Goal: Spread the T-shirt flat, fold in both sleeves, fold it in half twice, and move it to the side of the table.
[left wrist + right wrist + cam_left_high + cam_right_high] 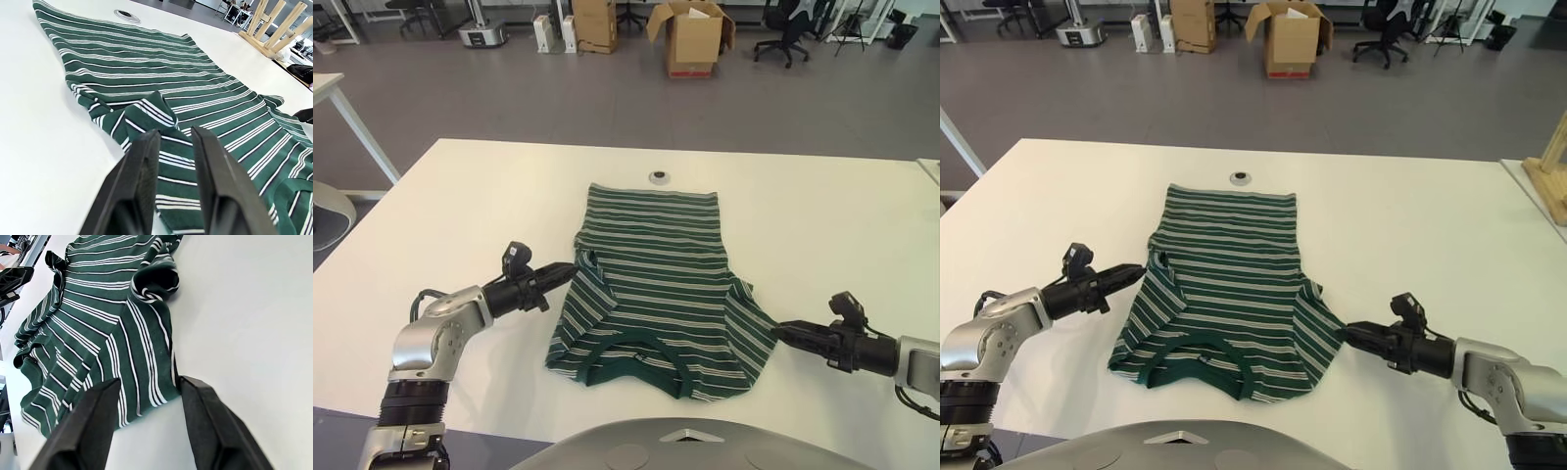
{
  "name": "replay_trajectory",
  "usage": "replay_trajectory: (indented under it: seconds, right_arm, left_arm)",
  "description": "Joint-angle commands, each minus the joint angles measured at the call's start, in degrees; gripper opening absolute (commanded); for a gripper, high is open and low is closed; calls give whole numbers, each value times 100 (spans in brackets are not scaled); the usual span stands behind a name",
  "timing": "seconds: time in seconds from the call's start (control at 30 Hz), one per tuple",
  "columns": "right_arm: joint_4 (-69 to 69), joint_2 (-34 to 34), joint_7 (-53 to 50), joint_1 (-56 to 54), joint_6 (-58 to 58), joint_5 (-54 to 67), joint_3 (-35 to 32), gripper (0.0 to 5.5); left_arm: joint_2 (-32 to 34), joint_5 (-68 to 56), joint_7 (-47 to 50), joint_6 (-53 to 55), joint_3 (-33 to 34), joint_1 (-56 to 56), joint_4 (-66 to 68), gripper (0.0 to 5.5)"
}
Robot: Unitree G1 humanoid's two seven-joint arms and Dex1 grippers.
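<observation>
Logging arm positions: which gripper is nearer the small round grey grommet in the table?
Left. The left gripper is at a sleeve of the green striped T-shirt, nearer the grommet; the right gripper, at the other sleeve, farther off.

Brightly and evenly lit by diffuse indoor light. Faint, soft shadows right under the rumpled edges of the T-shirt (651, 284); white table (822, 225) around the T-shirt glowing pale, nearly washed out.

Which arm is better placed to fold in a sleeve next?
Probably right: the right end effector, open, straddles the flat right sleeve's edge. The left end effector faces the left sleeve, which is bunched up.
</observation>
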Motion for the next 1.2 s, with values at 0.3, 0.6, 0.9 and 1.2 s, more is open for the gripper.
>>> replay_trajectory:
  seconds: [0.3,0.6,0.9,1.2]
  right_arm:
    - [128,129,-199,55,58,-78,88,20]
    - [1115,62,-495,-530,-204,-310,-278,3]
    - [347,-241,-108,-901,146,125,-592,3]
    - [-212,-216,18,-1112,539,356,-241,3]
  left_arm:
    - [137,164,-262,-82,-114,72,13,116]
    - [102,267,-251,-219,-165,219,96,116]
    - [-30,300,-208,-237,-225,238,11,116]
    - [-78,314,-234,-244,-300,254,-32,116]
